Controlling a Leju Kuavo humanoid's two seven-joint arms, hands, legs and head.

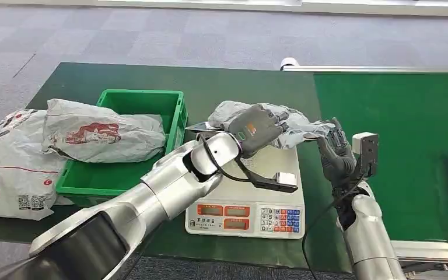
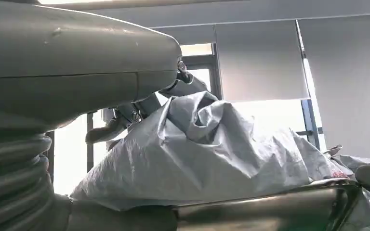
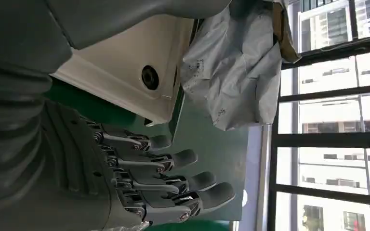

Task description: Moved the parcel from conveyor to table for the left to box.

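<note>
Grey parcel off the conveyor, on the scale, boxing left to do

Nearest, right hand [image 1: 333, 153] open, holding nothing; left hand [image 1: 256, 128] clasps the crumpled grey parcel [image 1: 294, 125] on the weighing scale [image 1: 248, 213]; green crate [image 1: 143, 105] beyond on the desk [image 1: 227, 81]; conveyor [image 1: 408, 128] alongside.

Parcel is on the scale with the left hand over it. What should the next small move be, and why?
Probably lift: the left hand already grips the grey parcel on the scale, the right hand is open beside it, and the green crate waits alongside.
</note>
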